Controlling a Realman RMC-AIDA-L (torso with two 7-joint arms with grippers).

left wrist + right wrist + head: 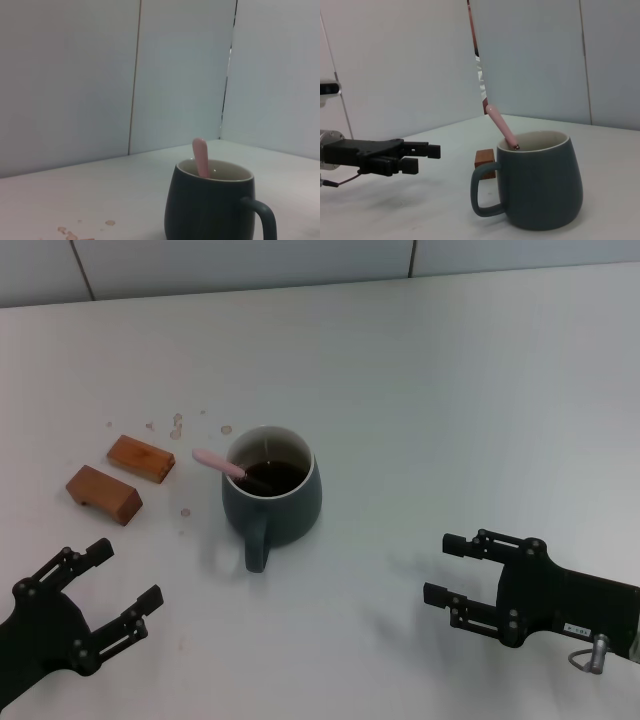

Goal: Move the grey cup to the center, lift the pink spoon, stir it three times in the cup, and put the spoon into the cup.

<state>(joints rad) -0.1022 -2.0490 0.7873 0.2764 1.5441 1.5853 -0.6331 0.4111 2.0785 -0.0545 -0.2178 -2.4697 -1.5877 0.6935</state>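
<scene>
Leaning in the grey cup [272, 490], the pink spoon [220, 463] rested mid-worktop [450, 390]; left end effector [118, 590] and right end effector [446, 569] both sat spread near the front edge.

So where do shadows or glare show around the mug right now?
Head view: soft shadow beside the grey cup, no glare on the dark liquid. Right wrist view: faint shadow under the left gripper. Left wrist view: even light, pink spoon clear.
</scene>
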